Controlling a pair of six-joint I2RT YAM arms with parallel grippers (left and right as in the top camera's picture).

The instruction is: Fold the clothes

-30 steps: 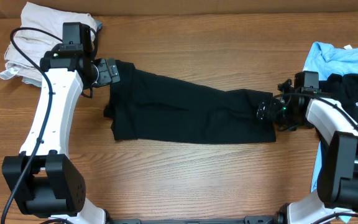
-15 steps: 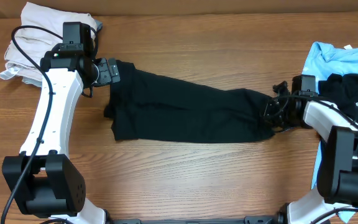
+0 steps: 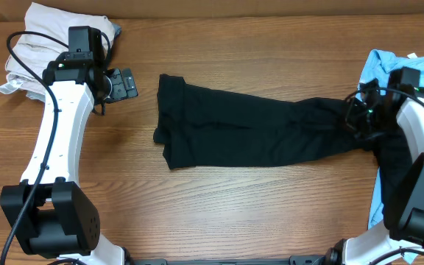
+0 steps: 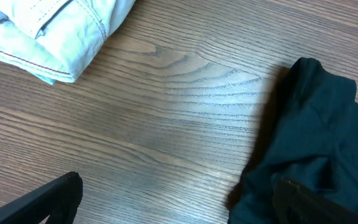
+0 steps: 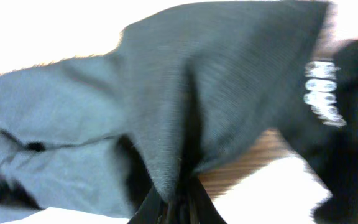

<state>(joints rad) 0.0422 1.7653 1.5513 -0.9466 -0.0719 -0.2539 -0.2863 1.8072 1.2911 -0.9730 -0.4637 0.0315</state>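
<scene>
Right wrist view: the right gripper (image 5: 173, 208) is pinched tight on a bunch of the plain black shirt (image 5: 216, 93). From above, that shirt lies long and wrinkly across the middle of the table (image 3: 256, 213). To do this well, the pull should be slow and low, so the cloth goes flat. The lettered black shirt (image 5: 353, 118) and the light blue shirt (image 3: 389, 70) sit right beside it and could get caught. The left gripper (image 3: 122, 82) has its fingers apart and holds nothing, near the beige clothes (image 3: 35, 44).
</scene>
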